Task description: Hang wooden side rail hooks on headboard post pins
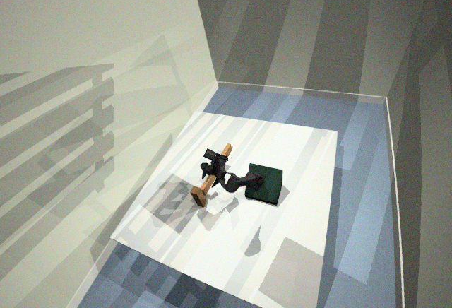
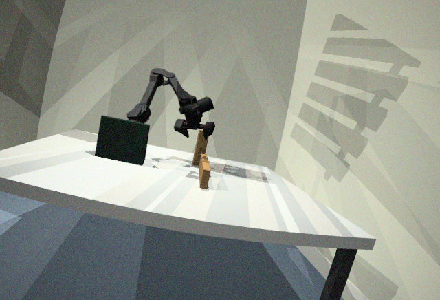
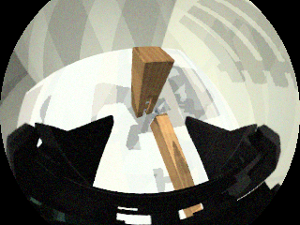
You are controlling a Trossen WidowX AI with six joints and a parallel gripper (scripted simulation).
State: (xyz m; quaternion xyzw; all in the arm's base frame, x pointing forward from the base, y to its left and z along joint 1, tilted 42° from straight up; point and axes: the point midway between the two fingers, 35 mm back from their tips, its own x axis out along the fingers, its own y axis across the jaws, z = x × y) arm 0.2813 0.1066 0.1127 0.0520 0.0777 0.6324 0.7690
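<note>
The wooden headboard post (image 1: 198,195) (image 2: 200,148) (image 3: 151,77) stands upright on the table; the lower part of its slot shows in the wrist view. The wooden side rail (image 1: 227,149) (image 2: 204,173) (image 3: 172,151) is low at the table, one end close to the post, the other pointing away from it. I cannot tell whether its steel hooks touch the pins; they are too small and blurred. My gripper (image 1: 210,177) (image 2: 196,136) (image 3: 150,119) is open and empty above the rail, near the post. The arm hides the middle of the rail in the top view.
A dark green block (image 1: 268,188) (image 2: 122,141) stands under the arm's base. The white table (image 1: 226,261) (image 2: 159,190) carries everything, and its front edge shows in the exterior view. Patchy shadows lie across the table and walls.
</note>
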